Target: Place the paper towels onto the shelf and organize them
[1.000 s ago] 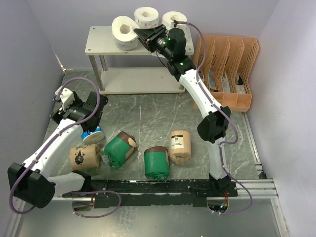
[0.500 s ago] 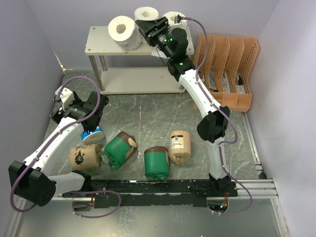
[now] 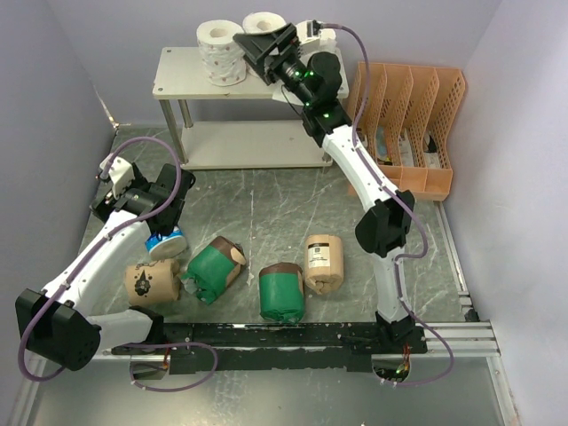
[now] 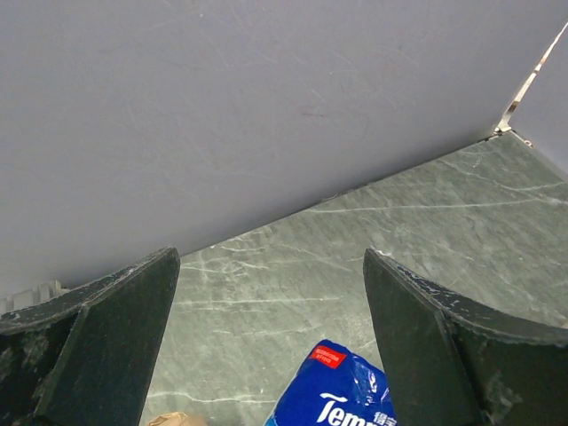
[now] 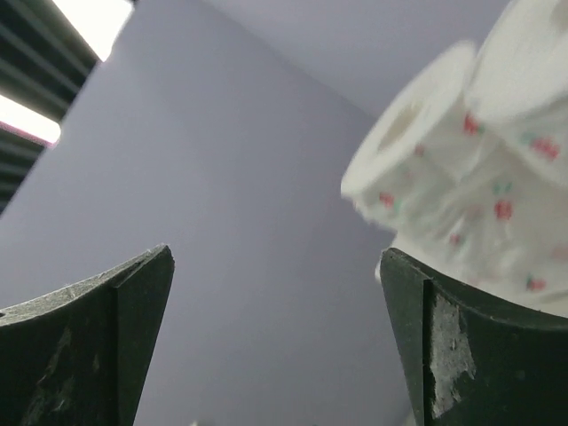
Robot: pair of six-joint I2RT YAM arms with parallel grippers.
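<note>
On the shelf (image 3: pixel 173 82), the top board carries a pink-dotted white paper towel roll (image 3: pixel 219 50) standing upright, a second white roll (image 3: pixel 264 21) behind it, and a third (image 3: pixel 325 37) mostly hidden by the arm. My right gripper (image 3: pixel 255 46) hangs open just right of the dotted roll, with nothing between its fingers. In the right wrist view, the open gripper (image 5: pixel 275 293) has dotted rolls (image 5: pixel 479 160) at its upper right. My left gripper (image 3: pixel 161 230) is open over the blue-wrapped roll (image 3: pixel 166 241). The blue roll (image 4: pixel 342 395) lies low between the spread fingers of the gripper (image 4: pixel 269 259).
On the floor lie a kraft roll (image 3: pixel 151 282), a green roll (image 3: pixel 213 269), another green roll (image 3: pixel 281 293) and an upright kraft roll (image 3: pixel 323 260). An orange file organizer (image 3: pixel 410 124) stands right of the shelf. Walls close in on the left, back and right.
My right gripper opened and let go of the dotted white roll, which went from lying tilted to standing upright on the top board. The gripper drew back a little. The left arm held still.
</note>
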